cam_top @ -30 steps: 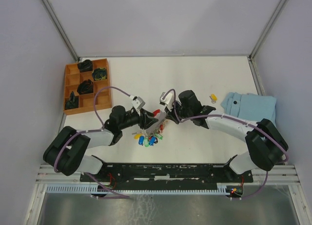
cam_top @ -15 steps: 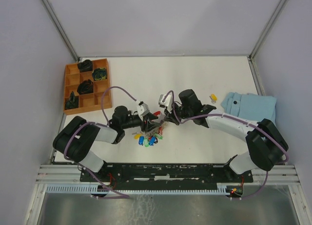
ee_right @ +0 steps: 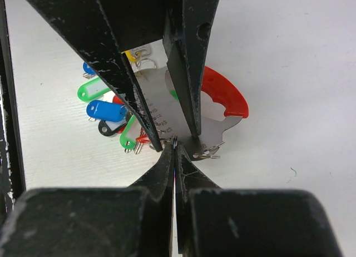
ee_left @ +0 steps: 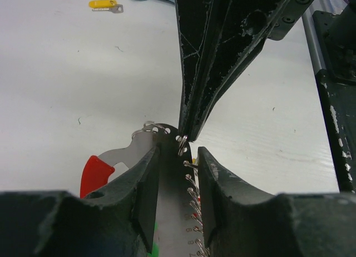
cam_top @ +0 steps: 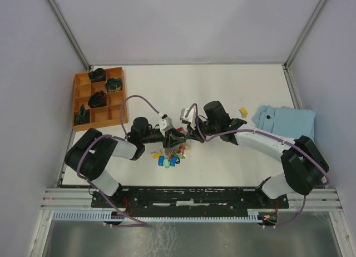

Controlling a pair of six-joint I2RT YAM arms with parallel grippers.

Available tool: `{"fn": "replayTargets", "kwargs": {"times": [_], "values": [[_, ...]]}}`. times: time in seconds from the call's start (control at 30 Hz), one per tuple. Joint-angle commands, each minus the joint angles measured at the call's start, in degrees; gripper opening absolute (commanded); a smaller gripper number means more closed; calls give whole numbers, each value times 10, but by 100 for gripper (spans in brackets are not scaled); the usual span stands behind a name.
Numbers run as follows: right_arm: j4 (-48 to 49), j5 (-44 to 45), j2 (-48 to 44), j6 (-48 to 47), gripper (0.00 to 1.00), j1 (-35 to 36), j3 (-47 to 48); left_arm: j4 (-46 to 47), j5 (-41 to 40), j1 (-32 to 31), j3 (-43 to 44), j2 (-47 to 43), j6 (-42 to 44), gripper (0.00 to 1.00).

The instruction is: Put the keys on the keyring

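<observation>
Grey steel keyring (ee_right: pixel 214 117), red strap: flat plate just beyond left tool's open fingers; right tool (ee_right: pixel 174 143) pinched closed on its small wire ring. Plastic-tagged keys (ee_right: pixel 103 109) heaped just beside both; yellow key (ee_left: pixel 105 4) well behind right tool.

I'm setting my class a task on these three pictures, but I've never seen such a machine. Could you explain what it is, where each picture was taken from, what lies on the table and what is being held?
It is a robot: two arms bolted at the near edge of a table, each ending in a two-finger gripper. The wide picture comes from a fixed camera overhead; the two close-ups come from a camera on each wrist, looking along its own fingers. On the table lie an orange tray holding dark items, a blue cloth, one yellow key, and a heap of keys with coloured tags. The left gripper is still partly open in front of the keyring, a grey metal plate with a red strap; the right gripper pinches a small wire ring on it.
</observation>
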Motion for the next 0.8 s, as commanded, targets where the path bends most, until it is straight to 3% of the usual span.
{"fn": "replayTargets", "kwargs": {"times": [0.0,0.47,0.6,0.77], "values": [[8,-30,-2,-15,1,-2,31,11,37,-2,26,9,25,37],[-11,-19,-8,-12,1,-2,39,2,42,-2,29,2,20,3],[-2,29,-35,13,21,-2,24,3,16,-3,19,-10,14,3],[3,99,-75,51,31,-2,-3,5,-12,-2,10,-20,2,3]]}}
